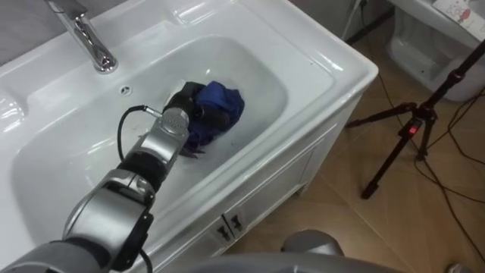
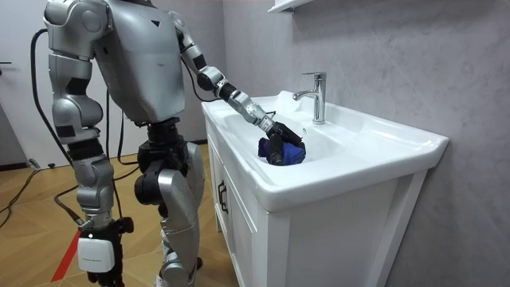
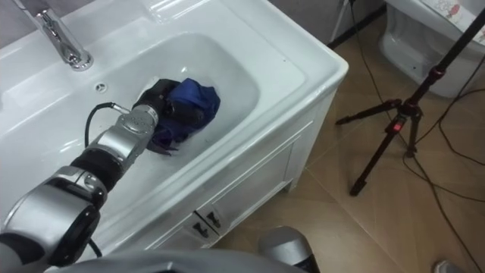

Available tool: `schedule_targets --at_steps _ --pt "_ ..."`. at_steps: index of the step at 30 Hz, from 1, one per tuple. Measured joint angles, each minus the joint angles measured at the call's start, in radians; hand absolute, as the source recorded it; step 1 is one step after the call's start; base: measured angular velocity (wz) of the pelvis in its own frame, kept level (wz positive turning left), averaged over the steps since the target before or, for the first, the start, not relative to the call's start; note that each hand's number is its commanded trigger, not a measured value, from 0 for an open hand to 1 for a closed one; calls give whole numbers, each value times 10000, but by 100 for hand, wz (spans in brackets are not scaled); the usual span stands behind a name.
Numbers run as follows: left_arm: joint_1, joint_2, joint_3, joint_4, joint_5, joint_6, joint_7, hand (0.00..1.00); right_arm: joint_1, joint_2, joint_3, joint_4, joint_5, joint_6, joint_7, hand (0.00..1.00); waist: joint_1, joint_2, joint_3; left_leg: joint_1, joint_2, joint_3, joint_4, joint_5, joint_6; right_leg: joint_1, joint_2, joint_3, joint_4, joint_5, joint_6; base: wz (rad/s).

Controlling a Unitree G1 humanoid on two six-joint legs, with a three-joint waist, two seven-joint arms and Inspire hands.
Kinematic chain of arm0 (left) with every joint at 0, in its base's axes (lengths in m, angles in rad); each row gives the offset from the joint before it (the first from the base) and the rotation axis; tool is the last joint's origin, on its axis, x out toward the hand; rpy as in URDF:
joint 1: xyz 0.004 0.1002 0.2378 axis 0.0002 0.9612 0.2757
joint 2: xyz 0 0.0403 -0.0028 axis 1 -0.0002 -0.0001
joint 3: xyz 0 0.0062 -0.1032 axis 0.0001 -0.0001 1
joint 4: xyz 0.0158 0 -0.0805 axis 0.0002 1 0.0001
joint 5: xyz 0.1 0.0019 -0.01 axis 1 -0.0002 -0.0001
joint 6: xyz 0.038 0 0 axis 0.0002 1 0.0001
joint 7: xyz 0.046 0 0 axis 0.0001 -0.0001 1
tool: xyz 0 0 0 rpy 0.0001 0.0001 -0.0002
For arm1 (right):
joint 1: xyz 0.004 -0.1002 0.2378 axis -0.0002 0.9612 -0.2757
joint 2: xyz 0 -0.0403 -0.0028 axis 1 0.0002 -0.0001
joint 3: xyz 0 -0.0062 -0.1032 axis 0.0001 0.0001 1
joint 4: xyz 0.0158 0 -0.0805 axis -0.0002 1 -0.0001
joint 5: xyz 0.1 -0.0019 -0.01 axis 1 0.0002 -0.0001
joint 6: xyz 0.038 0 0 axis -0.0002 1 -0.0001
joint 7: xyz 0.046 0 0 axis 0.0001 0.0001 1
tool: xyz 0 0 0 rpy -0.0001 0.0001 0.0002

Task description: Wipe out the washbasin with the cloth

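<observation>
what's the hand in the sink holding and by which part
The left hand clutches a crumpled dark blue cloth by its bunched end nearest the chrome tap.

Two eye views from the head, close, steeply down into the basin (image 1: 327, 62), tap (image 1: 89, 39) at upper left, room view farther off, level, from the side, sharing basin and tap.

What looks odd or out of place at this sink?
Nothing stands out. The blue cloth lies bunched in the white basin, gripped by the robot's left hand; no spill, crack or crooked part shows.
</observation>
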Motion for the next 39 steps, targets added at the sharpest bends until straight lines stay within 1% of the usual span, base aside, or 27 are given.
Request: schedule_targets --at_steps 1,2,6,7,9,10,12,14,15,16,17,18,19,20,22,23,24,25,26,27,28,29,30,32,34,37,39 --pt "33 -1 89 206 0 -140 0 100 11 18 -1 17 -19 2 27 0 -3 15 -10 3 4 -89 -4 0 -1 33 -1 -40 -3 -6 -9 12" --pt "125 -2 188 251 0 -196 0 100 23 36 -2 18 -26 1 46 0 -10 12 -32 3 6 -120 -16 1 -3 55 -8 -97 -3 -15 -21 13" --pt "355 0 395 318 0 -250 1 100 112 52 -5 42 -23 9 86 0 51 -2 -60 9 34 -276 2 2 -11 212 -25 -273 -126 -25 -39 14" --pt "365 -7 533 394 36 -276 1 100 95 51 -8 42 -35 19 111 0 164 3 -63 14 45 -291 16 1 -18 232 -14 -275 -144 -23 -43 0" --pt "458 -38 843 431 459 -284 2 100 96 55 -111 113 -56 35 166 0 276 -4 -59 46 55 -307 12 7 -29 270 -3 -274 -153 -29 -54 3" --pt "613 -35 1105 399 822 -330 2 100 84 60 -346 120 -56 49 218 0 293 -15 -64 77 61 -369 19 8 -31 335 -2 -303 -155 -43 -67 8" --pt "750 -33 1525 382 1404 -375 4 100 72 72 -525 146 -53 31 228 0 401 -36 -69 85 64 -391 17 8 -33 348 -3 -324 -152 -65 -76 3" --pt "971 7 1884 299 2224 -498 60 100 117 95 -688 183 -52 -5 219 0 682 -59 -73 76 72 -454 14 6 -43 358 5 -348 -167 -77 -86 2" --pt "1046 33 1938 239 2379 -534 84 100 122 96 -700 199 -52 0 215 0 732 -62 -76 73 75 -477 11 6 -46 363 5 -361 -163 -80 -89 10" --pt "1233 127 1966 51 2775 -576 140 100 113 105 -818 228 -60 -7 215 0 820 -72 -82 73 78 -536 10 8 -52 394 0 -410 -167 -87 -97 18" --pt "1457 272 1989 -114 3209 -581 224 100 92 103 -896 326 -61 -9 224 0 837 -81 -90 85 81 -687 12 10 -57 471 -13 -498 -187 -98 -107 21" --pt "1583 337 1993 -195 3481 -581 303 100 83 100 -971 323 -60 -9 229 0 857 -83 -101 95 84 -726 13 11 -58 505 -16 -541 -193 -104 -113 19" --pt "1809 446 2121 -268 3974 -651 411 100 81 96 -1166 325 -79 -10 238 0 935 -64 -143 96 93 -791 9 14 -68 522 -11 -577 -195 -117 -127 14" --pt "1884 454 2302 -269 4223 -745 428 100 85 95 -1292 325 -99 -13 237 0 1030 -65 -152 96 97 -876 6 16 -73 563 -15 -648 -208 -122 -136 14" --pt "2041 450 2334 -268 4709 -816 504 100 48 85 -1595 333 -279 -20 234 0 1181 -43 -184 102 106 -971 -3 24 -88 666 -24 -784 -325 -115 -149 15" --pt "2145 448 2451 -279 5121 -922 708 100 -17 82 -1795 329 -421 -43 207 0 1251 -17 -204 100 115 -1013 -77 36 -108 677 -20 -827 -334 -123 -164 11" --pt "2217 448 2549 -335 5322 -955 815 100 -46 81 -1926 326 -438 -52 189 0 1276 -6 -210 97 117 -1040 -93 42 -118 685 -19 -850 -348 -127 -171 9" --pt "2431 455 2704 -531 5801 -954 1076 100 -67 62 -2011 308 -447 -92 113 0 1356 28 -223 91 123 -1105 -98 49 -130 693 -10 -887 -368 -136 -187 12" --pt "2681 526 2734 -703 6164 -953 1371 100 -99 29 -2040 305 -459 -96 66 0 1393 85 -255 91 122 -1217 -83 60 -142 726 -12 -959 -396 -141 -198 15" --pt "2794 585 2730 -790 6339 -953 1518 100 -119 18 -2039 304 -479 -96 36 0 1407 109 -264 91 123 -1287 -81 63 -145 767 -19 -1019 -421 -144 -204 25" --pt "3105 734 2731 -975 6698 -953 1758 100 -104 10 -2043 305 -488 -99 -19 0 1435 156 -280 92 127 -1436 -74 66 -150 864 -27 -1134 -496 -152 -216 24" --pt "3406 931 2740 -1224 7049 -952 2009 100 -124 -8 -2060 305 -490 -120 -36 0 1552 196 -281 101 132 -1548 -72 79 -166 896 -24 -1179 -502 -163 -234 18" --pt "3551 1016 2734 -1352 7221 -952 2128 100 -121 -37 -2063 305 -490 -138 -39 0 1652 215 -273 121 135 -1580 -72 83 -170 920 -20 -1180 -511 -164 -238 12" --pt "4068 1266 2728 -1836 7917 -952 2518 100 -182 -189 -2178 309 -505 -259 -70 0 1757 244 -270 159 135 -1798 -61 88 -175 1070 -48 -1385 -531 -192 -261 22" --pt "4221 1292 2713 -2009 8299 -952 2661 100 -327 -291 -2346 321 -644 -388 -97 0 1878 253 -263 157 134 -1862 -59 97 -188 1109 -53 -1418 -568 -208 -271 13" --pt "4342 1286 2702 -2092 8847 -952 2828 100 -520 -426 -2362 299 -870 -541 -96 0 1898 232 -258 145 141 -2035 -74 128 -210 1194 -44 -1511 -671 -216 -284 9" --pt "4659 1304 2704 -2394 9027 -952 3040 100 -664 -445 -2369 292 -912 -532 -94 0 1925 239 -257 139 165 -2053 -75 137 -227 1192 -26 -1544 -683 -220 -306 5"
